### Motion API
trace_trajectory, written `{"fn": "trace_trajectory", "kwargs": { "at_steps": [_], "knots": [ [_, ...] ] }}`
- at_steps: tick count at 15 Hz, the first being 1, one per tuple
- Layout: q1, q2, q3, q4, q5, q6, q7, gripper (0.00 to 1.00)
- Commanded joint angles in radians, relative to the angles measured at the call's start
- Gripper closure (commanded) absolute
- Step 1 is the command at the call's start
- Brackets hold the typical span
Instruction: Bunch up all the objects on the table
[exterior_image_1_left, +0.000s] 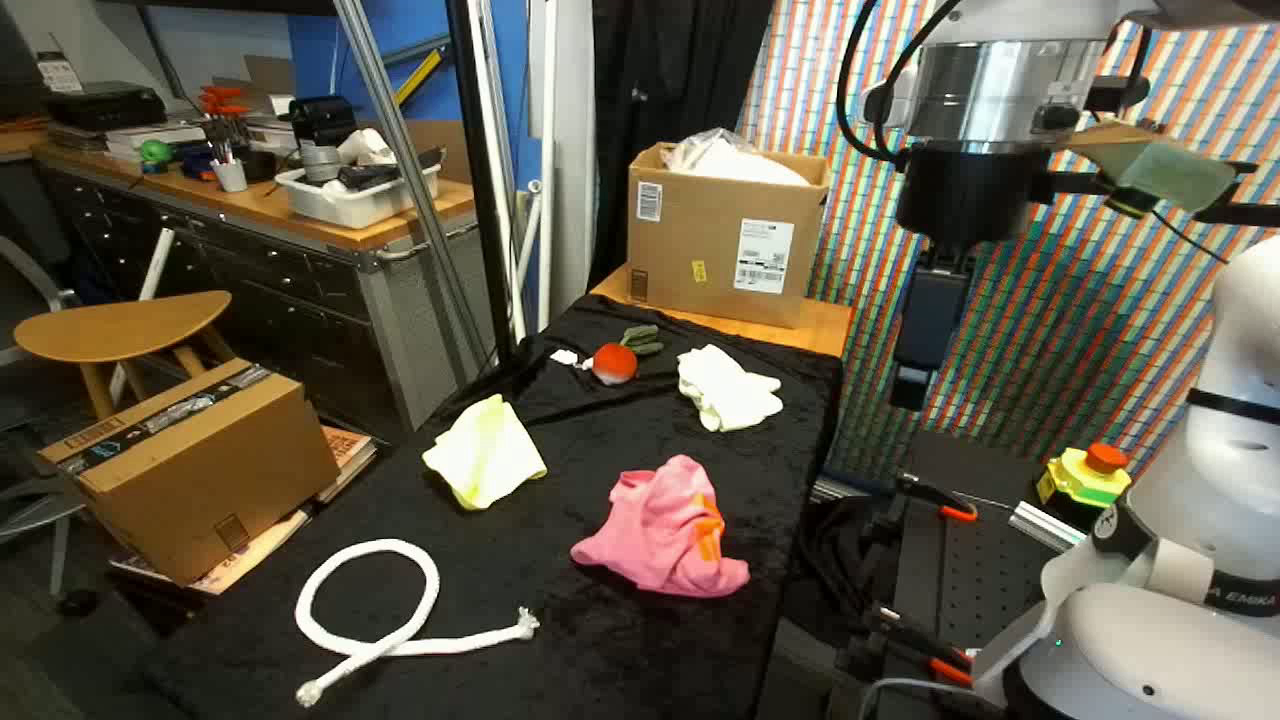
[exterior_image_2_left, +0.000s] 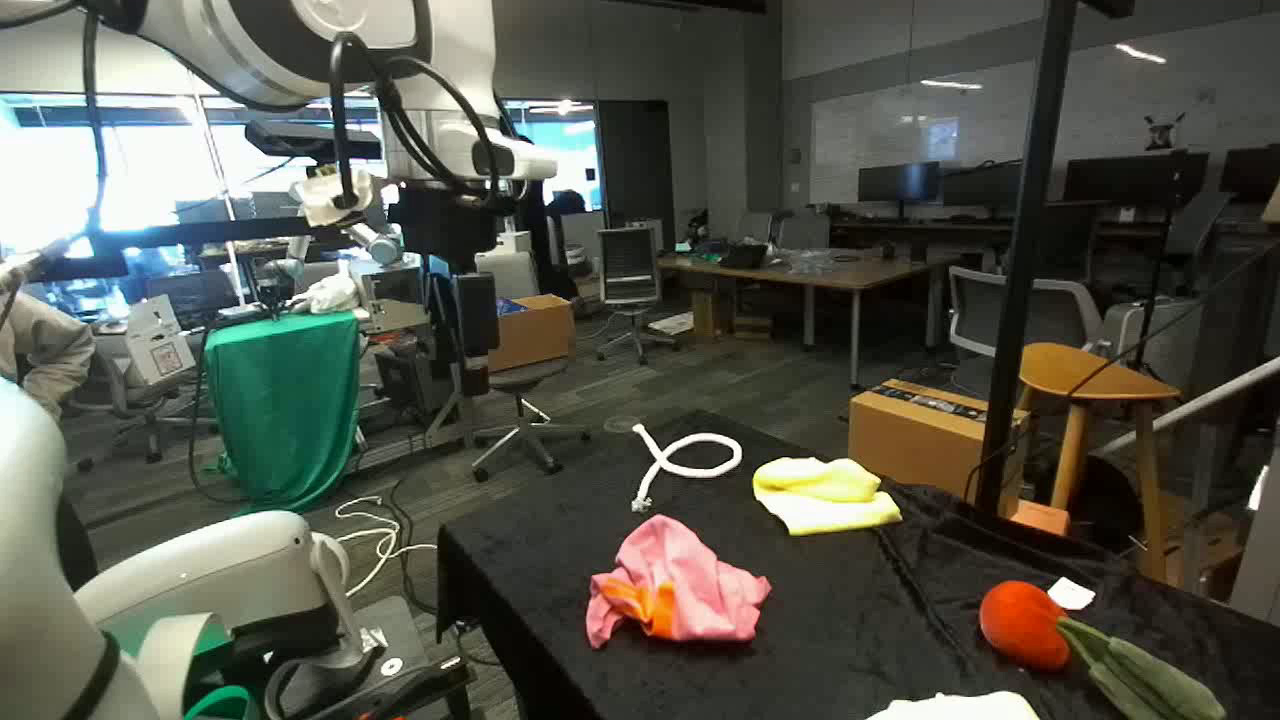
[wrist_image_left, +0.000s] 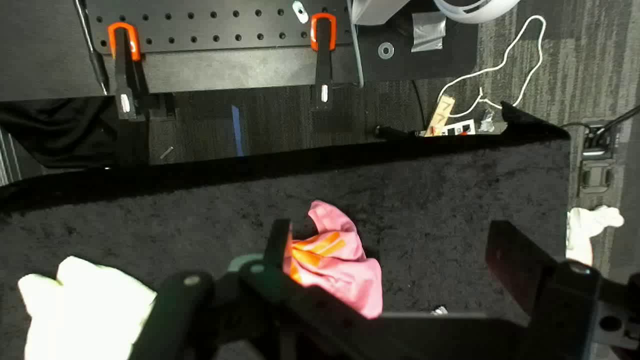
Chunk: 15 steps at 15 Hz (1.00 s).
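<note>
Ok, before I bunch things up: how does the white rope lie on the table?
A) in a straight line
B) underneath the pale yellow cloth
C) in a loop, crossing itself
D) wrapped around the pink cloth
C: in both exterior views the white rope bends round and crosses itself, lying apart from the pink cloth.

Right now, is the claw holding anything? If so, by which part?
Nothing held: the claw hangs open in the air, apart from the pink cloth.
</note>
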Motion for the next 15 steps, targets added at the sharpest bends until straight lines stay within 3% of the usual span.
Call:
{"fn": "trace_trajectory", "kwargs": {
  "at_steps": [1, 8, 15],
  "knots": [
    [-0.005, -0.001, 0.003, 0.005, 0.002, -0.002, -0.003, 0.0],
    [-0.005, 0.077, 0.046, 0.072, -0.025, -0.005, 0.015, 0.0],
    [0.01, 0.364, 0.203, 0.345, -0.137, 0.005, 0.069, 0.0]
  ]
}}
